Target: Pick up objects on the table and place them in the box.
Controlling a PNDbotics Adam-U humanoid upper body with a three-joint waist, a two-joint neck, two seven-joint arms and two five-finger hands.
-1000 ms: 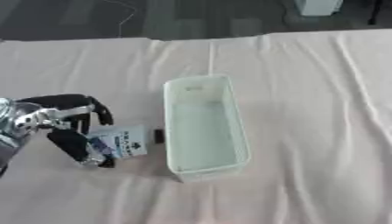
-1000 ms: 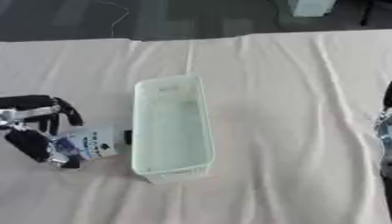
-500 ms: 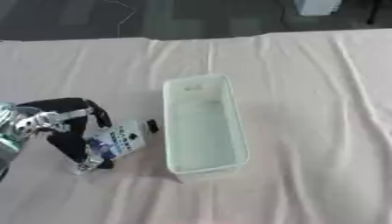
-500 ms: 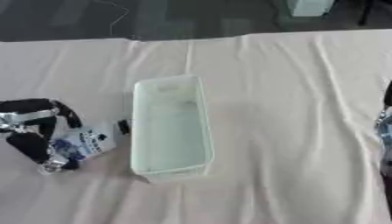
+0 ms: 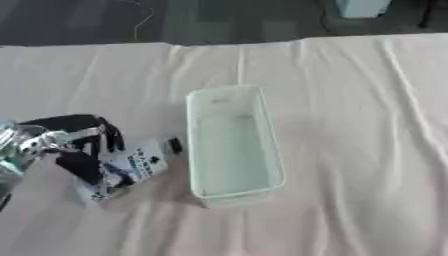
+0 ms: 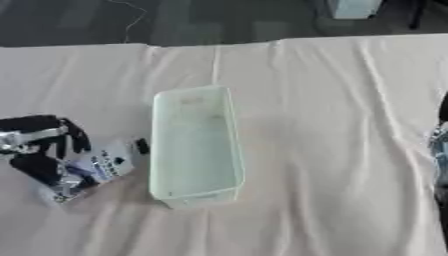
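Note:
A pale translucent box (image 5: 233, 145) stands lengthwise in the middle of the cloth-covered table. Left of it my left hand (image 5: 77, 142) has its black fingers and thumb curled round a white packet with blue print and a dark cap (image 5: 131, 166). The packet lies at an angle on the cloth, its capped end pointing toward the box's left wall. Part of my right arm (image 6: 440, 150) shows at the right edge of the right eye view; its hand is out of sight.
A wrinkled cream cloth (image 5: 350, 100) covers the table. Dark floor lies beyond the far edge, with a pale blue object (image 5: 360, 7) and a thin cable (image 5: 140, 20) on it.
My left hand has closed round the packet and turned it on the cloth, swinging its capped end toward the back. The box has not moved.

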